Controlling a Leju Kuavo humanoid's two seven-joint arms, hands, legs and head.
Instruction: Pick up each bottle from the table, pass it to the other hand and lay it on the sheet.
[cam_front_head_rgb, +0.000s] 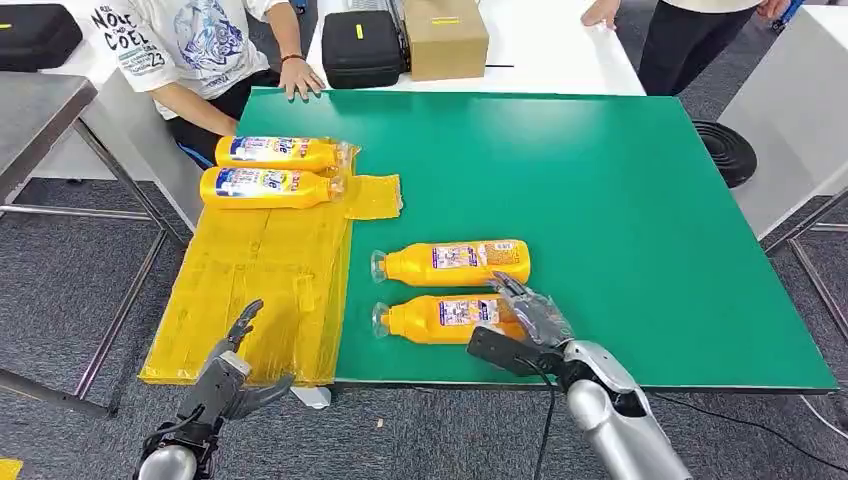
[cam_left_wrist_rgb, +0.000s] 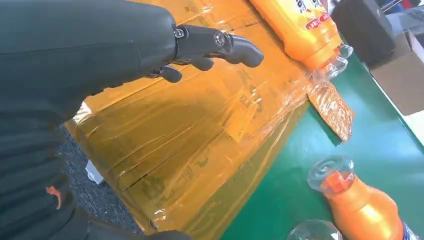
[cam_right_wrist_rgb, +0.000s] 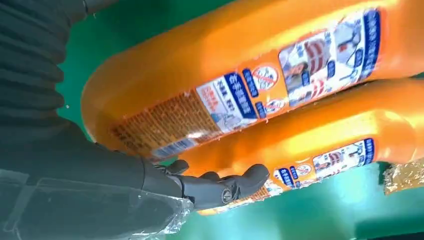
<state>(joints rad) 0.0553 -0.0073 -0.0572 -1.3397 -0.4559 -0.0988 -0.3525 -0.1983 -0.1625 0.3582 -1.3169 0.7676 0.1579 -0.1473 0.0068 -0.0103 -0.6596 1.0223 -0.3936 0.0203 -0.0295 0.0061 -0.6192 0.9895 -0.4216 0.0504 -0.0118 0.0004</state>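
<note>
Two orange bottles lie side by side on the green table (cam_front_head_rgb: 620, 220), clear caps pointing left: the far one (cam_front_head_rgb: 455, 262) and the near one (cam_front_head_rgb: 445, 317). My right hand (cam_front_head_rgb: 525, 318) hovers at the near bottle's base end, fingers (cam_right_wrist_rgb: 220, 185) spread over the bottles (cam_right_wrist_rgb: 240, 65) and holding nothing. Two more orange bottles (cam_front_head_rgb: 275, 152) (cam_front_head_rgb: 270, 187) lie on the yellow sheet (cam_front_head_rgb: 260, 290) at its far end. My left hand (cam_front_head_rgb: 235, 375) hangs open above the sheet's near edge, its fingers (cam_left_wrist_rgb: 220, 45) stretched over the sheet (cam_left_wrist_rgb: 200, 130). The table bottles' capped necks (cam_left_wrist_rgb: 360, 205) appear beside the sheet.
A person stands at the table's far left corner with a hand (cam_front_head_rgb: 300, 78) on its edge. A black case (cam_front_head_rgb: 362, 45) and a cardboard box (cam_front_head_rgb: 445, 35) sit on the white table behind. Another person (cam_front_head_rgb: 690, 35) stands far right. A grey table (cam_front_head_rgb: 40, 110) is left.
</note>
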